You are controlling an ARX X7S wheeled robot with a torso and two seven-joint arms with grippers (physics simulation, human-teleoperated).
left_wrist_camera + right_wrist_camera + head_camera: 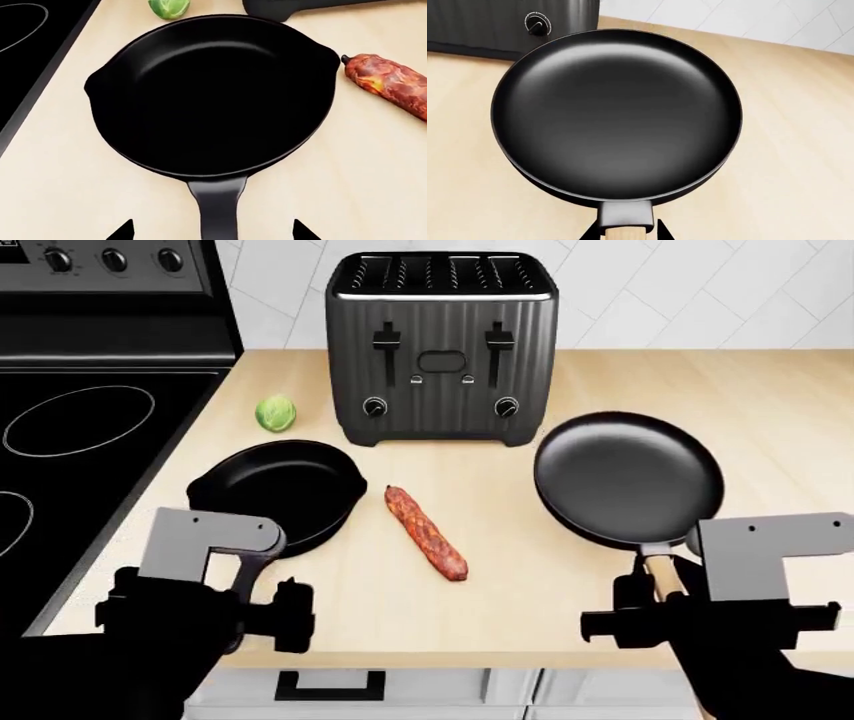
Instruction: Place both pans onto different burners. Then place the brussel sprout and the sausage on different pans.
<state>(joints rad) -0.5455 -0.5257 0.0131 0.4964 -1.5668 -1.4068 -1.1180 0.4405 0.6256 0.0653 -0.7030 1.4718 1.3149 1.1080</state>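
The right gripper (663,592) clasped the wooden-handled pan (627,478), lifted off the counter (747,400). The left gripper (213,231) stood open astride the cast-iron pan's (213,95) handle.

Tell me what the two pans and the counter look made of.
Deep pan: all black with a matte sheen and pour spouts, probably cast iron. Shallow pan: smooth black, likely nonstick-coated metal, with a pale wooden handle. Counter: light wood grain, perhaps laminate.

No readable text, no labels, no numbers (knob markings too small)
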